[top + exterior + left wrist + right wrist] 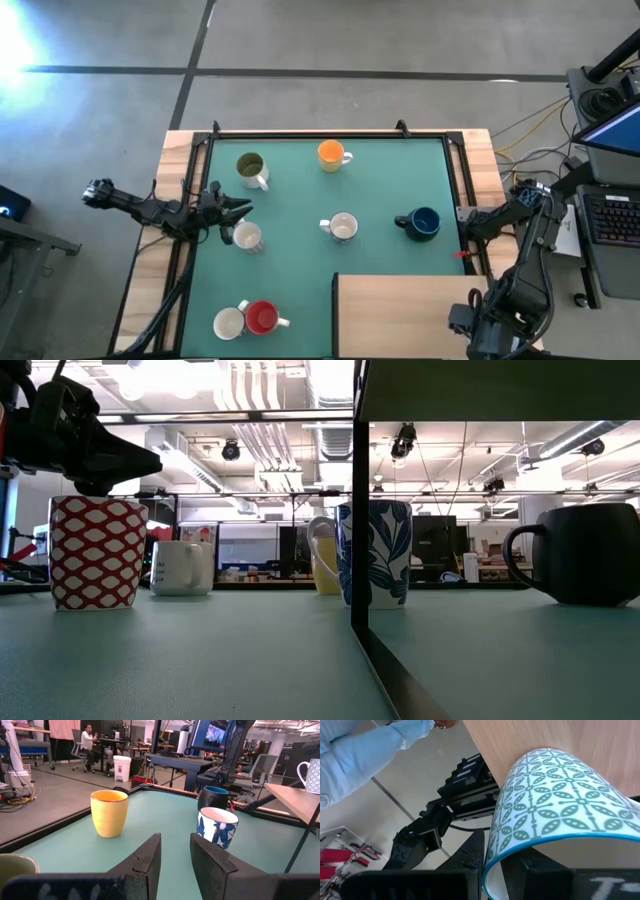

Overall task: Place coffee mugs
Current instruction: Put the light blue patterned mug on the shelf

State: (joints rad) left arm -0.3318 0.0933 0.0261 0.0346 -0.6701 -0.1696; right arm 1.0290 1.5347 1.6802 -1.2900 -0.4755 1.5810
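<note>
My right gripper [495, 865] is shut on a white coffee mug with a green leaf pattern and a blue rim [555, 800], over the wooden shelf [545, 735]. In the high view my right arm [500, 290] hides that mug. My left gripper [238, 210] is open and level at the mat's left side, beside a red-and-white patterned mug [97, 552]. Standing on their bases on the green mat [380, 185] are an orange mug [332, 154], a blue-flowered mug [217, 826], a dark blue mug [422, 222] and an olive-lined mug [250, 168]. My right gripper pinches the patterned mug's wall at the rim [492, 851], one finger [470, 855] outside and the other inside the opening. The fingers slant downward at it. The mug lies tilted, its base toward the shelf board. Whether it touches the board I cannot tell.
The wooden shelf [400, 310] covers the mat's near right corner, and its dark leg [360, 510] stands mid-table. A white mug [228, 322] and a red mug [262, 317] sit near the front left. A person's light blue jeans show beyond the table.
</note>
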